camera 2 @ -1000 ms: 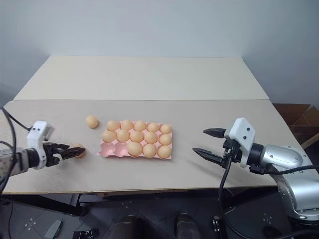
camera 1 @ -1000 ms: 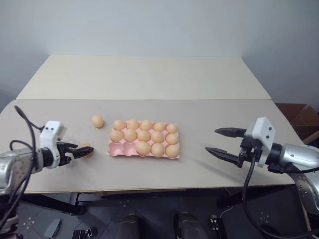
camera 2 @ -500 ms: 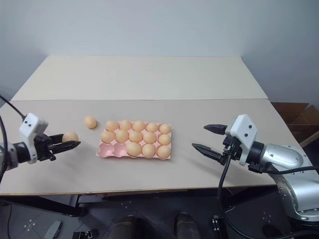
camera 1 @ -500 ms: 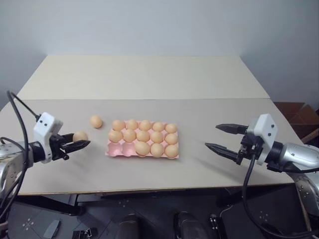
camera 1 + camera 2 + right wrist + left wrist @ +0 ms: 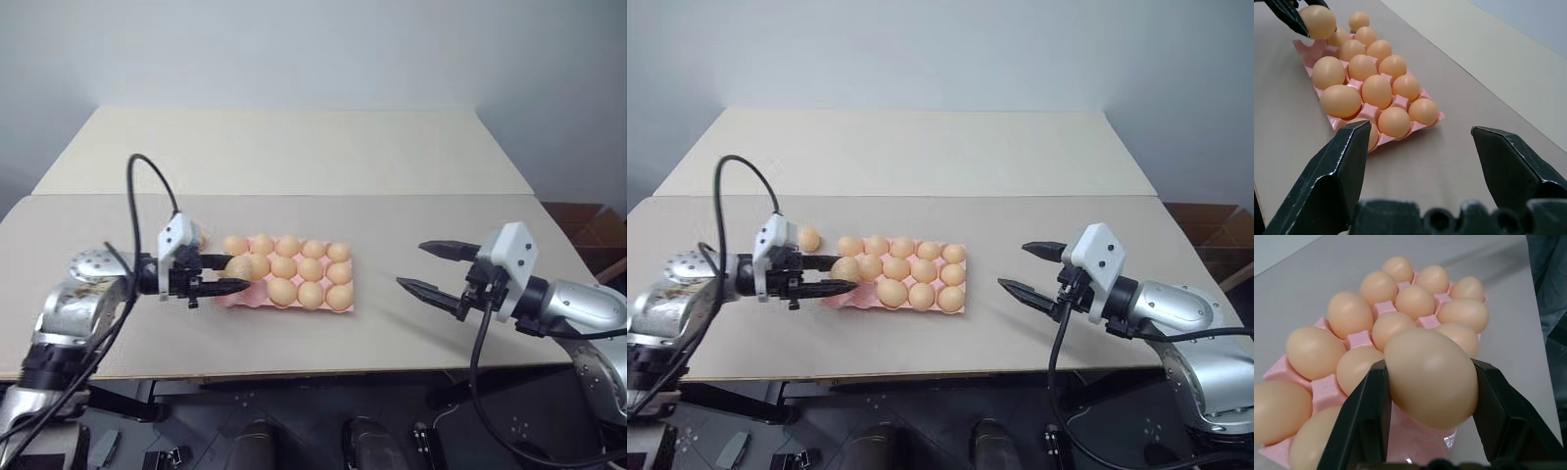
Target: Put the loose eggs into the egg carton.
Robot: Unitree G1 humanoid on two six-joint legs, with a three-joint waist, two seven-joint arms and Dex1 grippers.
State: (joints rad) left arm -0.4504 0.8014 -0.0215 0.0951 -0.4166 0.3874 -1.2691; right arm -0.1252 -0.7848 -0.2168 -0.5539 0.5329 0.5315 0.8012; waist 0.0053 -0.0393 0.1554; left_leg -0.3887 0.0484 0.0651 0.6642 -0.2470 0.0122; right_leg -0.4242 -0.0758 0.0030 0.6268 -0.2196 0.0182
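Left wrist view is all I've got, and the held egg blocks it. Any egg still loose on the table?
Observer: One loose egg lies on the table, just off the egg carton's far left corner.
Operator: Which cups are free?
Observer: The two at the left end of the near row.
Operator: Right gripper in the way?
Observer: No, the right gripper hangs open over the table, right of the carton.

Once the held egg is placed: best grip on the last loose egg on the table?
Pinch the loose egg across its widest middle, coming from the robot's left, probably. Bare table lies there; the egg carton sits close on its right, so close on its near and far sides.
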